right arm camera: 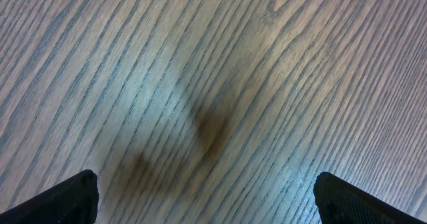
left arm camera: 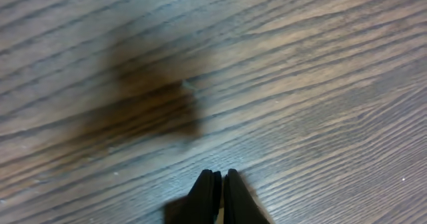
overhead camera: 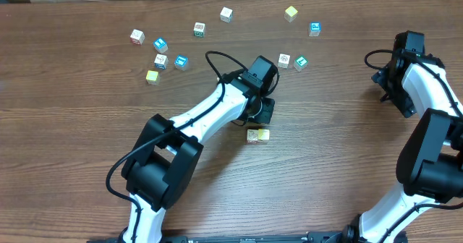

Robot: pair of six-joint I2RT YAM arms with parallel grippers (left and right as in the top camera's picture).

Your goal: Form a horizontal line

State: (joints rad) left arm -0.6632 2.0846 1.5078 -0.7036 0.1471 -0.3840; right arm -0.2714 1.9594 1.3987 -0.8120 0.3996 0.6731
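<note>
Resting on the streaky wood-grain surface (overhead camera: 72, 127), the horizontal line (overhead camera: 257, 136) shows as a short row of tiny touching cubes, whitish printed beside pale yellow. Just above it in the overhead view, the left tool (left arm camera: 222, 181) has its black fingers pressed together on nothing. Far right of it, the right tool (right arm camera: 203, 197) gapes wide, empty.

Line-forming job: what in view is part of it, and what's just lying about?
In the job:
- row: two touching cubes, printed whitish and pale yellow
- left gripper, shut, empty, near the row

Lying about:
- loose cubes scattered along the far side
- right gripper, open, off to the side
</note>
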